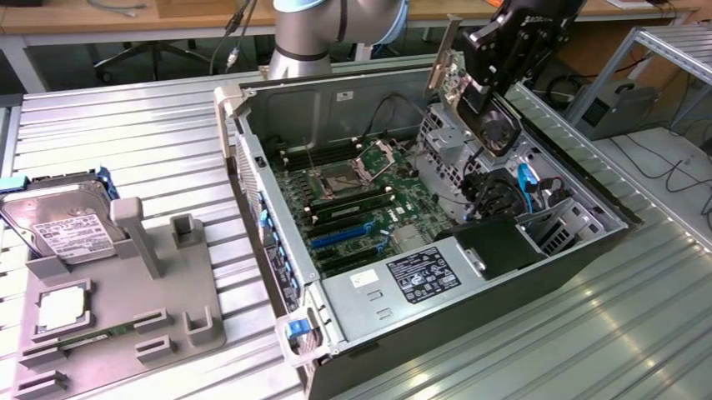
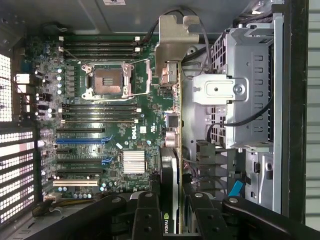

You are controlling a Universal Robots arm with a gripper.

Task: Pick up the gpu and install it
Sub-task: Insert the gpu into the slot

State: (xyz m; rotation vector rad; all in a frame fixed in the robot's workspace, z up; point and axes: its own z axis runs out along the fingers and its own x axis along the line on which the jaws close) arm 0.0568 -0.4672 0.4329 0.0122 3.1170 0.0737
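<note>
The gpu [image 1: 493, 123] is a dark card with a round fan and a silver bracket [image 1: 448, 52] at its far end. It hangs tilted above the open computer case [image 1: 267, 192], towards the exterior view's right. My gripper [image 1: 503, 58] is shut on it from above. In the wrist view the gpu [image 2: 170, 165] appears edge-on between my fingers [image 2: 148, 215], its bracket [image 2: 174, 42] pointing away. Below lies the green motherboard [image 2: 100, 110] with its blue and black expansion slots [image 2: 80, 141], which show no card in them.
A grey drive cage [image 2: 250, 90] and loose cables sit close beside the gpu inside the case. The power supply [image 1: 428, 271] fills the near end. Outside, a grey fixture [image 1: 122, 308] holds a silver hard drive [image 1: 67, 225] and a CPU chip [image 1: 63, 308].
</note>
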